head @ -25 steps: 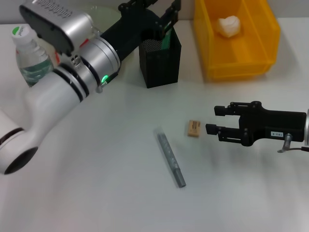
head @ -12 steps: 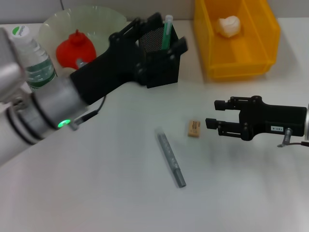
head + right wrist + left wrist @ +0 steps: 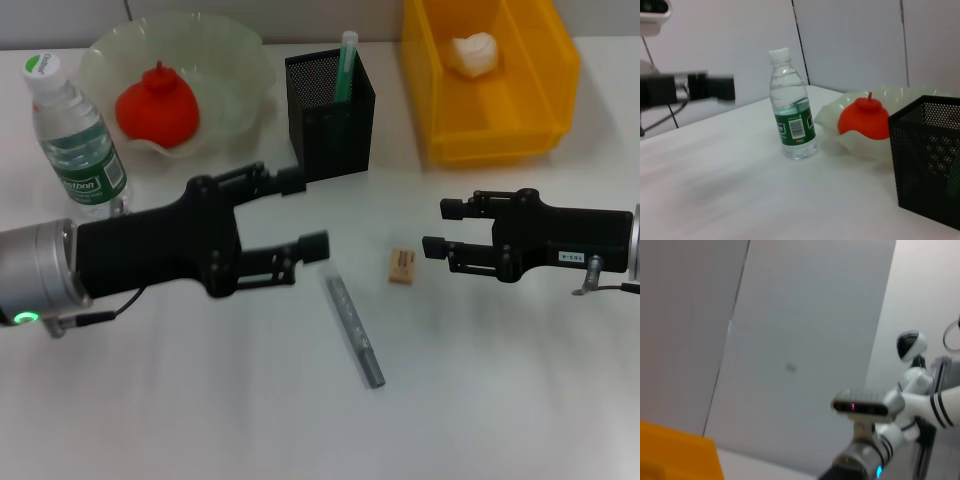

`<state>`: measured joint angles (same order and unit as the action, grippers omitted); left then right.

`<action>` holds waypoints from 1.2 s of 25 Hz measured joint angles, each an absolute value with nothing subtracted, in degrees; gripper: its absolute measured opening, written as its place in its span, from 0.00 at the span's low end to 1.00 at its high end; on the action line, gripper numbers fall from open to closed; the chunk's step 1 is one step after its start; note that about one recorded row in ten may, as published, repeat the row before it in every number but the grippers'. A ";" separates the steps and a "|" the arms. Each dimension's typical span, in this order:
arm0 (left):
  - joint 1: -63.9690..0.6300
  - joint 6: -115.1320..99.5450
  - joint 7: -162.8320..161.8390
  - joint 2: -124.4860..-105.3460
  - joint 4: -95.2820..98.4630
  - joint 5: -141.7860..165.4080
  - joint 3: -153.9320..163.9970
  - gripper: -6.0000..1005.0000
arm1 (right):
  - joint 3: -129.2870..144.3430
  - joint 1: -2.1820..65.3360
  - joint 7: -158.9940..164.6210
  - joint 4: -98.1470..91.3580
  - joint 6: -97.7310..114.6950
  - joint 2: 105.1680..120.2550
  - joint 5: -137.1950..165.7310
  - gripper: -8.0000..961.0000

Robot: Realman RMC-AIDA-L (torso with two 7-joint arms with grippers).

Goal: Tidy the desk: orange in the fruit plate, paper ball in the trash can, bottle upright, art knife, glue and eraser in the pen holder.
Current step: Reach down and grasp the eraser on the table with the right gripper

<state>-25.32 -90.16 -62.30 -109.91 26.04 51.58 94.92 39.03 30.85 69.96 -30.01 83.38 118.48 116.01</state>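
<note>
The orange [image 3: 157, 108] lies in the pale green fruit plate [image 3: 232, 52]. Left of the plate the bottle [image 3: 75, 140] stands upright. A green-white glue stick [image 3: 346, 62] pokes out of the black mesh pen holder [image 3: 335, 135]. The paper ball [image 3: 472, 52] rests in the yellow trash can [image 3: 500, 142]. On the table lie the tan eraser [image 3: 402, 267] and the grey art knife [image 3: 352, 325]. My left gripper [image 3: 303, 213] is open and empty, just left of the knife's far end. My right gripper [image 3: 441, 227] is open, right of the eraser.
The right wrist view shows the bottle [image 3: 792, 120], the orange [image 3: 863, 118] in the plate [image 3: 832, 122] and the pen holder [image 3: 930, 150]. White table lies in front of the knife and both arms.
My left arm has drawn back from the pen holder toward the front left, leaving the glue stick inside it. The right gripper has hardly moved.
</note>
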 joint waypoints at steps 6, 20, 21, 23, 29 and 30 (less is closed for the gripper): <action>-24.77 -90.48 -64.54 -110.21 26.17 63.35 87.99 0.82 | 40.18 31.39 77.71 -35.88 88.06 118.40 117.03 0.65; -23.17 -89.27 -64.00 -110.53 26.12 75.39 80.12 0.82 | 62.83 40.85 114.50 -65.58 96.07 118.94 139.70 0.64; -23.06 -89.24 -63.97 -110.55 26.13 75.60 79.84 0.82 | 62.83 40.85 114.50 -65.58 96.07 118.94 139.70 0.64; -22.89 -89.12 -63.89 -110.61 26.28 75.67 79.68 0.82 | 66.41 42.02 115.51 -65.48 94.13 119.19 141.78 0.64; -22.76 -88.74 -63.76 -110.73 26.24 75.76 79.61 0.82 | 75.92 42.75 116.00 -64.24 86.89 119.23 142.34 0.64; -22.76 -88.68 -63.76 -110.76 26.23 75.76 79.61 0.82 | 78.62 42.79 115.72 -63.26 84.89 119.25 142.34 0.64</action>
